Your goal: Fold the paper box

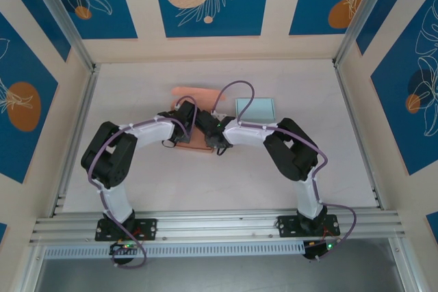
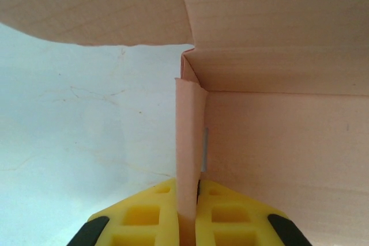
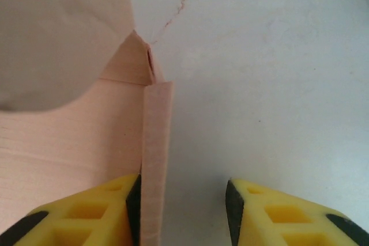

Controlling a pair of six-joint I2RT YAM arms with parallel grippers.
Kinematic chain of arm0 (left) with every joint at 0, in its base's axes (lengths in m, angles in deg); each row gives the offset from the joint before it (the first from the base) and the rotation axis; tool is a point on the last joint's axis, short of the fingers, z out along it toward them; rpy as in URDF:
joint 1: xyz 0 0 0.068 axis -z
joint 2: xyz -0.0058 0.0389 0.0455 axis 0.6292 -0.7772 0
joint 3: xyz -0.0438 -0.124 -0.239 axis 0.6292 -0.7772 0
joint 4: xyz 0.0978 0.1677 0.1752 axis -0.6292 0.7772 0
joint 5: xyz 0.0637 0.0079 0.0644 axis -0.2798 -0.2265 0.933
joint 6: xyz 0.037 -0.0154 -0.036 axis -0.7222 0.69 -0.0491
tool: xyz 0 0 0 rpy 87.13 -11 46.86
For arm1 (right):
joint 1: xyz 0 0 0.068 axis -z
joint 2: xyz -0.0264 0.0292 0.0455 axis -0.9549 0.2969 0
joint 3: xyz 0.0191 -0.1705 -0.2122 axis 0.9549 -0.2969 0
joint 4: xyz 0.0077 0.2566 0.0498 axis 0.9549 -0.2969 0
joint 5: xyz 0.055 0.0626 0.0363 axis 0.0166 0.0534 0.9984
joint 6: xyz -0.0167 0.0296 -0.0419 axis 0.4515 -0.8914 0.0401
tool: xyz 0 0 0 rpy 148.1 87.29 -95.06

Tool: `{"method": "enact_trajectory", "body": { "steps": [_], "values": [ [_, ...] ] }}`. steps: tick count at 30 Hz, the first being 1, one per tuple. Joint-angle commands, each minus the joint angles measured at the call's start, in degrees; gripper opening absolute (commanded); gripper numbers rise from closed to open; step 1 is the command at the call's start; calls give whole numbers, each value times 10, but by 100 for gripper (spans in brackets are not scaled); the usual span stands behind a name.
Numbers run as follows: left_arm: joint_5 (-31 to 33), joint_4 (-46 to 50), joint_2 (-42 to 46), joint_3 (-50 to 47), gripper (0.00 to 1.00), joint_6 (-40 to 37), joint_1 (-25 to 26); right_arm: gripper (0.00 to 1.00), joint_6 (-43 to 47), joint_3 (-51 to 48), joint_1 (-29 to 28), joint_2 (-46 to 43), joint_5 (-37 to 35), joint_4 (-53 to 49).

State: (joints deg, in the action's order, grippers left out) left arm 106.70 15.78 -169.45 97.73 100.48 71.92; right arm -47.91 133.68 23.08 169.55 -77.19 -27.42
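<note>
I see my left gripper (image 2: 187,203) pinching a side wall (image 2: 190,136) of the paper box (image 2: 277,142) tight — my right gripper (image 3: 183,194) is spread apart, one finger touching the box.

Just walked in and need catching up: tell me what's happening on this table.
The robot is folding a tan paper box. The left gripper is shut on one upright side wall. The right gripper stands open around the opposite wall, which lies against one finger, unclamped. The big flap is not closed yet, so the fold is unfinished.
</note>
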Motion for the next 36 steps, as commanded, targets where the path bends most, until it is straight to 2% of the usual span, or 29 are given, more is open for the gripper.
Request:
{"method": "enact_trajectory", "body": {
  "steps": [1, 7, 15, 19, 23, 25, 31, 33, 36],
  "values": [
    [153, 43, -44, -13, 7, -7, 54, 50, 35, 34, -77, -39, -4, -44],
    [152, 37, -40, -17, 7, -7, 54, 62, 47, 14, -70, -93, 48, 10],
    [135, 26, -31, -16, 5, -12, 55, 71, 46, -38, -45, -171, 102, 75],
    [131, 23, -24, -18, 1, -11, 53, 75, 12, -32, -37, -183, 41, 3],
    [75, 9, -15, -24, 0, -7, 41, 79, -43, -56, -13, -214, -20, -77],
    [39, -4, -6, -29, 0, -4, 29, 80, -53, -89, 3, -246, -28, -87],
    [12, 11, 0, -15, 0, -37, 18, 82, -57, -166, 32, -351, -34, -96],
    [18, 15, -1, -12, 0, -50, 19, 83, -56, -187, 38, -387, -35, -94],
    [68, 58, -25, 12, 0, -56, 21, 83, -55, -219, 45, -442, -37, -84]
  ]
}}
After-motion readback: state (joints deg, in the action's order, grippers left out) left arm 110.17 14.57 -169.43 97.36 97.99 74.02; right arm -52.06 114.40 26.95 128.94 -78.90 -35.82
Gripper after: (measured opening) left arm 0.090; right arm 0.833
